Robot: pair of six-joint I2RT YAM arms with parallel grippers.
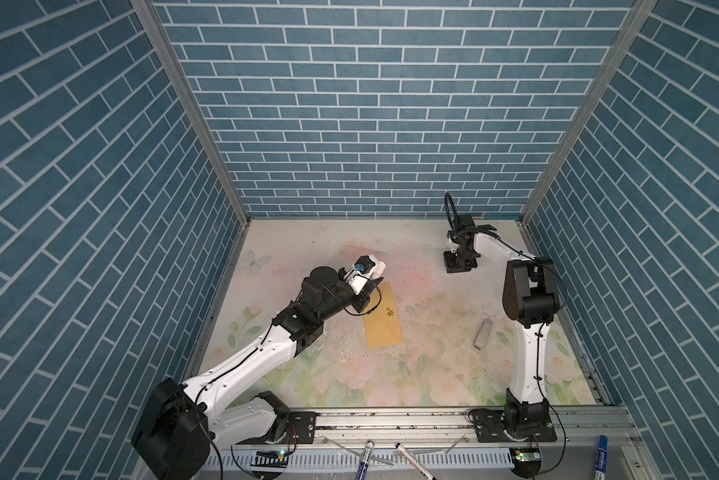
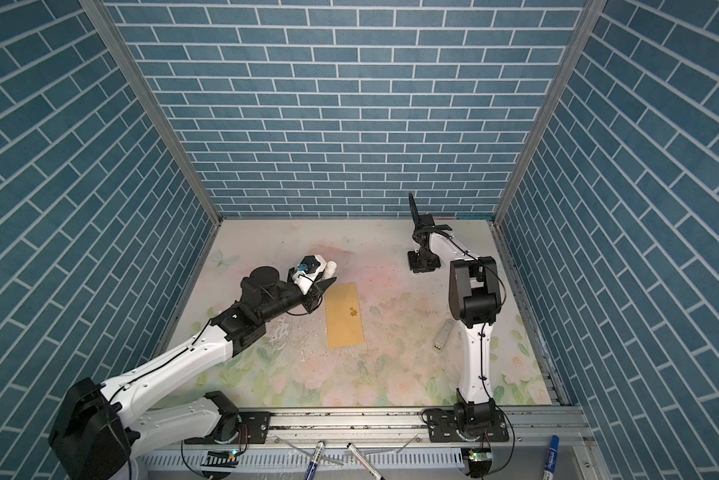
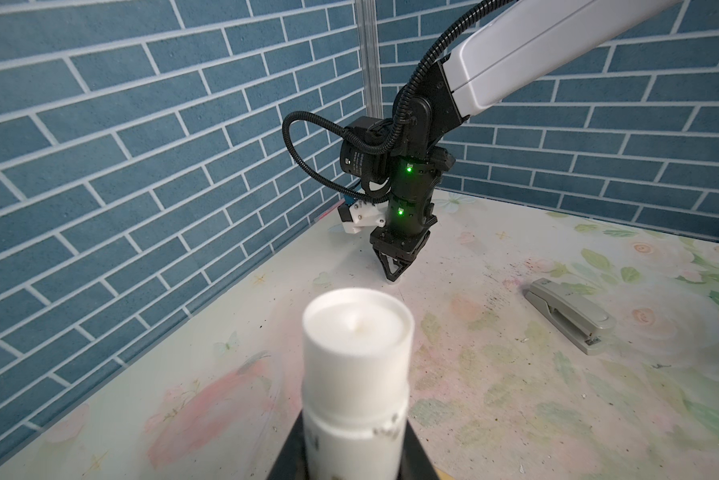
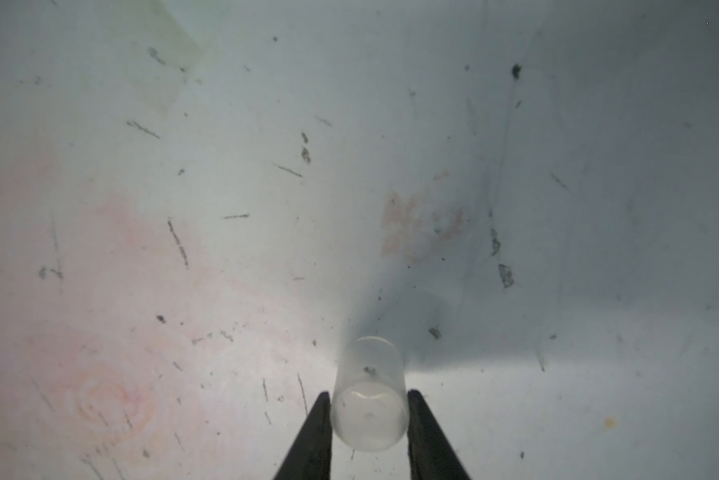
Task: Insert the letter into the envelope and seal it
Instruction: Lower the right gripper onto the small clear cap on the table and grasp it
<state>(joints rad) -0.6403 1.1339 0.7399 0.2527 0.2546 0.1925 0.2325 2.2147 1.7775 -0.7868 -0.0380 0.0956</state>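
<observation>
Cap (image 4: 369,388) in right end effector (image 4: 368,395)

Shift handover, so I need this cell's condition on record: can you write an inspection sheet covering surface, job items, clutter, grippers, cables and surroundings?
Surface: floral mat, scuffed, with dark specks and white scraps.
Job's things: envelope lying flat mid-table, emblem up; letter not seen.
Clutter: stapler on the mat; markers by the front rail.
Grippers: left gripper shut on an uncapped glue stick; right gripper down at the mat, shut on a clear cap.
Cables: black cable looped at the right wrist; no snag seen.
Surroundings: blue brick-pattern walls on three sides.
</observation>
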